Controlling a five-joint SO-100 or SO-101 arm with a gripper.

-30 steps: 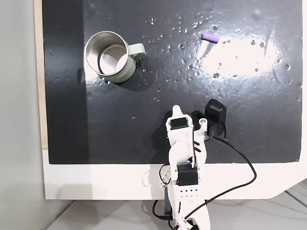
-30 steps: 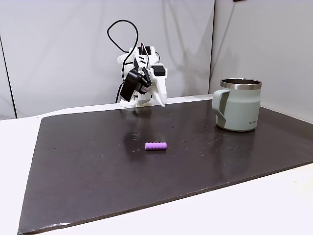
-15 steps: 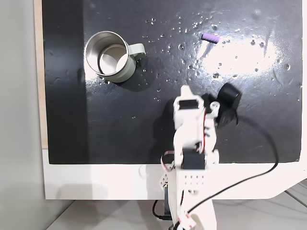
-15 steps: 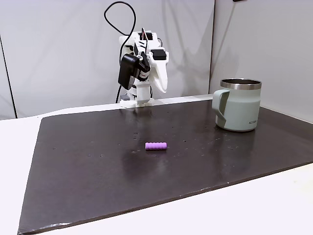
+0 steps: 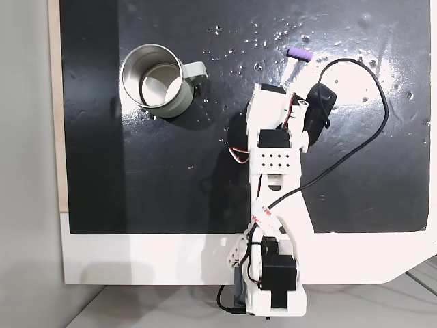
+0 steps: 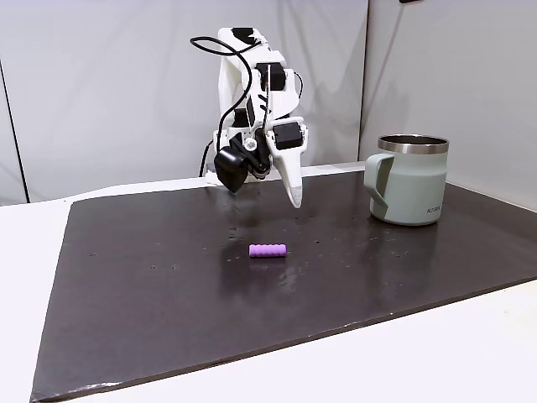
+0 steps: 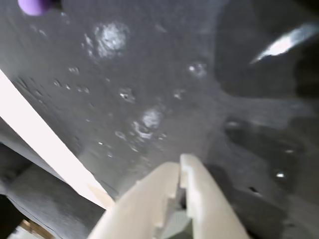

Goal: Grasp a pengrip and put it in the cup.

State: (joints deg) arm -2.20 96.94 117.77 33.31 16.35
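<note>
My fingers (image 7: pixel 179 167) are pressed together at the tips with nothing between them, hanging above the dark mat (image 6: pixel 168 277) that covers the desk (image 6: pixel 25 252). In a fixed view from the front they (image 6: pixel 295 200) point down, clear of the surface. The pengrip (image 6: pixel 268 250) lies on its side on the mat, a little in front of my fingers and apart from them; in the wrist view its purple end (image 7: pixel 34 6) shows at the top left corner. From above, the pengrip (image 5: pixel 299 54) sits just beyond my arm's tip. The cup (image 5: pixel 156 80) stands upright on the mat well to the left in that view, handle toward my arm.
</note>
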